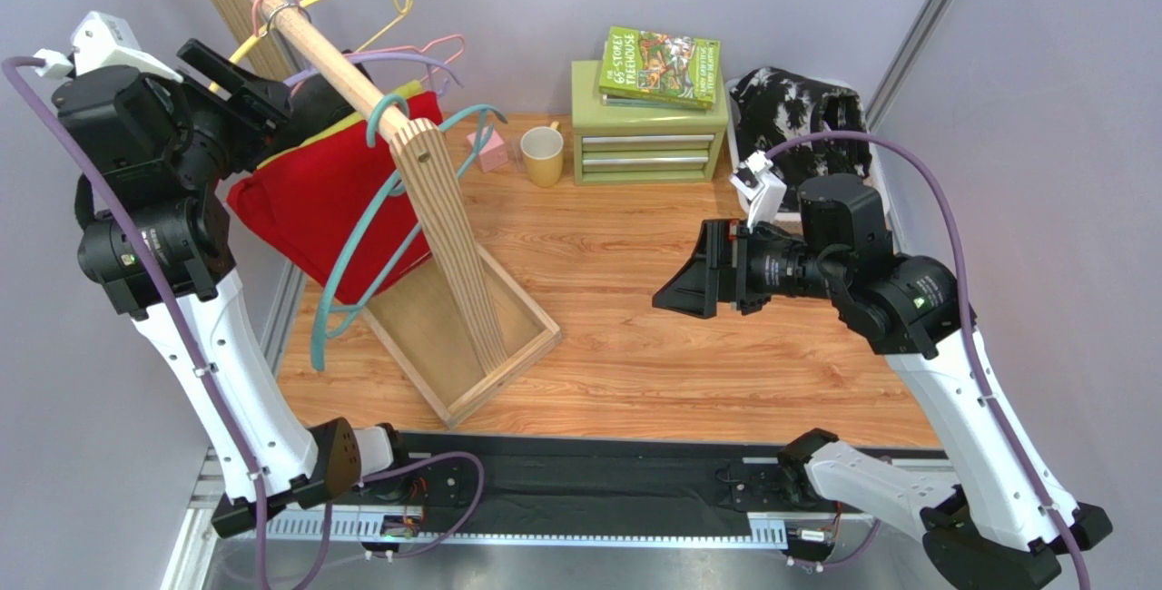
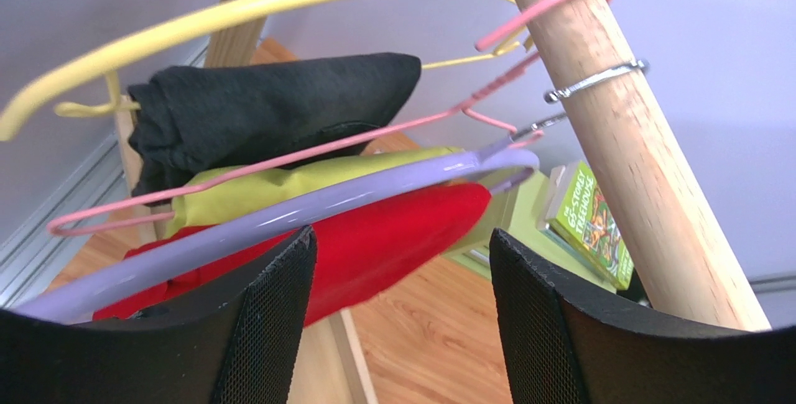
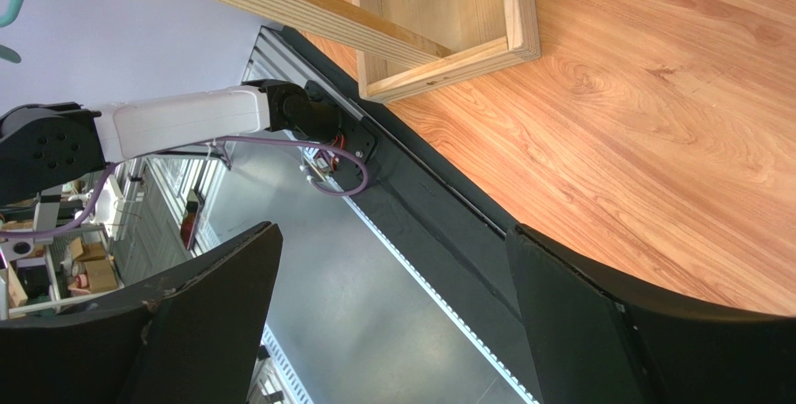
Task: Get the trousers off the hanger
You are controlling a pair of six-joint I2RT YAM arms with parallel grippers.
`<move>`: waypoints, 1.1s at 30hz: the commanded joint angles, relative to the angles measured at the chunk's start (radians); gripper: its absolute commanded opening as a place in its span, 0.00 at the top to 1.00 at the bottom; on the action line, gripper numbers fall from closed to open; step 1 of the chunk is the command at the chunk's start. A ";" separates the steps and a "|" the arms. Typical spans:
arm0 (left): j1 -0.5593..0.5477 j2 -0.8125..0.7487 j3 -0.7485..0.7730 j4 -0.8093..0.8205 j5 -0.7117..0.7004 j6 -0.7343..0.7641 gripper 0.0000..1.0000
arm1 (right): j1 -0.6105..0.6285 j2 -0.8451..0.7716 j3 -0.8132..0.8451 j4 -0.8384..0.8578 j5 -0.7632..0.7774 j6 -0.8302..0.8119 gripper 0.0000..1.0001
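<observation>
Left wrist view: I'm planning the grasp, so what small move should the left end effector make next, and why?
Probably ease forward and close on the red trousers: the left end effector is open, aimed at them, holding nothing.

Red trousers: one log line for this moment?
left gripper: open, near red trousers hanging on rack | right gripper: open, over table

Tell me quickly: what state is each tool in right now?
Left tool: open, holding nothing, pointed at the red trousers.
Right tool: open, empty, above the table.
</observation>
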 commanded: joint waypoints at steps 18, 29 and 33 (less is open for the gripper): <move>0.199 0.040 0.069 0.204 0.339 0.057 0.30 | 0.024 -0.036 -0.005 0.008 -0.017 -0.039 0.03; 0.256 0.130 -0.008 0.256 0.684 -0.075 0.44 | 0.024 -0.053 0.001 0.011 -0.003 -0.050 0.02; 0.256 0.042 -0.098 0.233 0.684 -0.051 0.42 | 0.024 -0.059 0.000 0.014 0.003 -0.055 0.02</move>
